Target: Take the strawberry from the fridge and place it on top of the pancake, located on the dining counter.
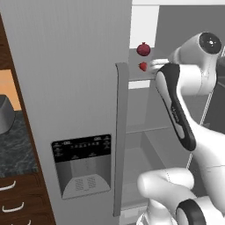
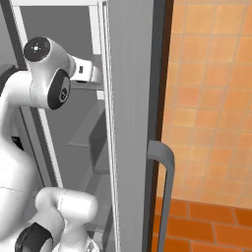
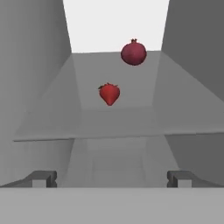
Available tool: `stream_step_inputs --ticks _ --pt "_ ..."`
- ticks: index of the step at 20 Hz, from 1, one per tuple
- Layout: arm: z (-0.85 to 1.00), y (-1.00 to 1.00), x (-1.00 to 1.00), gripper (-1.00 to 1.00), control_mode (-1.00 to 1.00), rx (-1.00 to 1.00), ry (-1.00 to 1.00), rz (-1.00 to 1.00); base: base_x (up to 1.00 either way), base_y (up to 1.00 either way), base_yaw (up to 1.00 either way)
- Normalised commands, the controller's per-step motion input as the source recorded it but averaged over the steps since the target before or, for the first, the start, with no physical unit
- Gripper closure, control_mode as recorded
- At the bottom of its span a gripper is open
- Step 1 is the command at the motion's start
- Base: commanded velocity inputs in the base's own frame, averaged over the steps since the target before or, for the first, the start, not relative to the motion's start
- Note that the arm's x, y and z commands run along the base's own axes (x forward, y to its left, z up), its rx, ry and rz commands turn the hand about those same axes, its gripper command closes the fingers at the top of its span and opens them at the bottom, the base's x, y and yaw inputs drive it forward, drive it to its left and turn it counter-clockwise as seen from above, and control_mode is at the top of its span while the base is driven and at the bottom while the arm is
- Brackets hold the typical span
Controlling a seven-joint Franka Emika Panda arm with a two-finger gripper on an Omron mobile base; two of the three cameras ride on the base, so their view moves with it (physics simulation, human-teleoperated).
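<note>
The strawberry (image 3: 109, 93) lies on a glass shelf (image 3: 118, 122) inside the fridge (image 1: 66, 88), in front of a dark maroon fruit (image 3: 133, 52), ahead of and apart from the gripper (image 3: 112, 178), whose fingers (image 3: 43, 178) are spread wide and empty.

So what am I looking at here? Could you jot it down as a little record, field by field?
place: inside an open fridge, right door swung out
target: strawberry, small and bright red, resting on a glass shelf
neighbour: dark maroon round fruit, farther back on the same shelf, apart from the strawberry
gripper: open, pointed at the strawberry, short of it
holding anything: no
left door: shut, with a black dispenser panel
task stage: reaching in, berry not yet picked
</note>
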Motion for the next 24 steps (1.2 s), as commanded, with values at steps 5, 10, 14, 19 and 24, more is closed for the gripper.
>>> stream_step_inputs --ticks 5,10,14,19,24 --pt "-0.02 0.01 0.75 -1.0 -1.0 0.05 0.17 0.0 0.0 0.0 0.0" --pt "-0.21 0.0 0.61 -1.0 -1.0 0.0 0.03 0.0 0.0 0.0 0.0" --pt "-0.22 0.02 0.41 -1.0 -1.0 0.0 0.0 0.0 0.0 0.0 0.0" --pt "-0.24 0.04 0.42 -1.0 -1.0 0.0 0.0 0.0 0.0 0.0 0.0" --pt "-0.04 0.05 0.51 -1.0 -1.0 0.0 0.0 0.0 0.0 0.0 0.0"
